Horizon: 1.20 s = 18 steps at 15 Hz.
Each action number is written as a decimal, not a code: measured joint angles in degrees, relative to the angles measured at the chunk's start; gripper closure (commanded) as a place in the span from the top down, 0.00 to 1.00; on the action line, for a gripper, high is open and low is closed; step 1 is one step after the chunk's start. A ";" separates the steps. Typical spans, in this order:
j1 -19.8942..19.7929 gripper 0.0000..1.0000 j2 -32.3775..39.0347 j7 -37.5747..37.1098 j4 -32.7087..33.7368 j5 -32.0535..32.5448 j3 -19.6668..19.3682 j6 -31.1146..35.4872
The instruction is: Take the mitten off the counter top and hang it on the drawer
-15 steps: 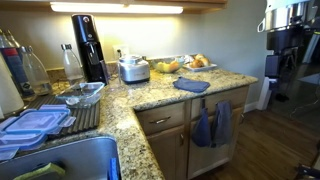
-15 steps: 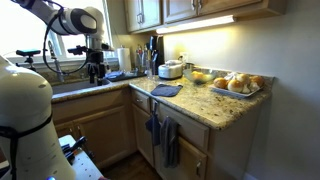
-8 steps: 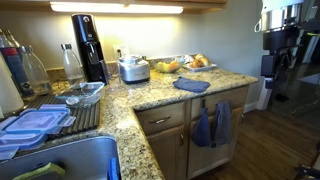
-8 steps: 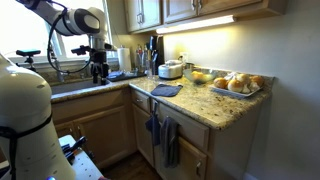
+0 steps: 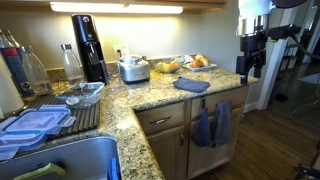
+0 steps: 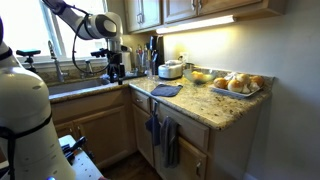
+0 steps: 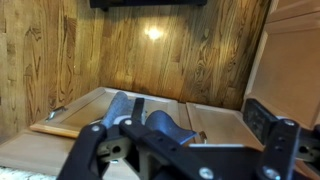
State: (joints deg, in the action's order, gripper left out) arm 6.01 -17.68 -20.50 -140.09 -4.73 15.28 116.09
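Warm, fairly dim indoor light. Bright under-cabinet lamp (image 5: 118,8) putting a soft sheen on the counter (image 5: 150,95). Blown-out window (image 6: 62,40) in an exterior view. Hot glare spot on the wood floor (image 7: 153,33) in wrist view; tool (image 7: 185,155) soft, out of focus up close. Low-res throughout.

Plenty of open air between the end effector (image 5: 249,72) and the mitten (image 5: 191,85), nothing's sitting in that lane. The surface (image 5: 150,98) is bare in front of the mitten and to its sides; the rice cooker (image 5: 133,68), fruit bowl (image 5: 167,66) and tray of rolls (image 5: 200,62) crowd the back. Below the edge, two cloths (image 5: 212,126) hang over one drawer front, while the neighbouring drawer (image 5: 160,120) has its handle bare.
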 measured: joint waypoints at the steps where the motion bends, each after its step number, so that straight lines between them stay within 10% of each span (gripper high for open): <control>1: -0.27 1.00 1.64 0.08 1.21 0.02 -0.80 1.07; 18: -0.87 1.00 12.21 0.01 10.46 1.19 -3.85 2.83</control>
State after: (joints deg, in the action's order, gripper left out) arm 5.14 -5.46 -20.49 -129.63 -3.54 11.43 118.92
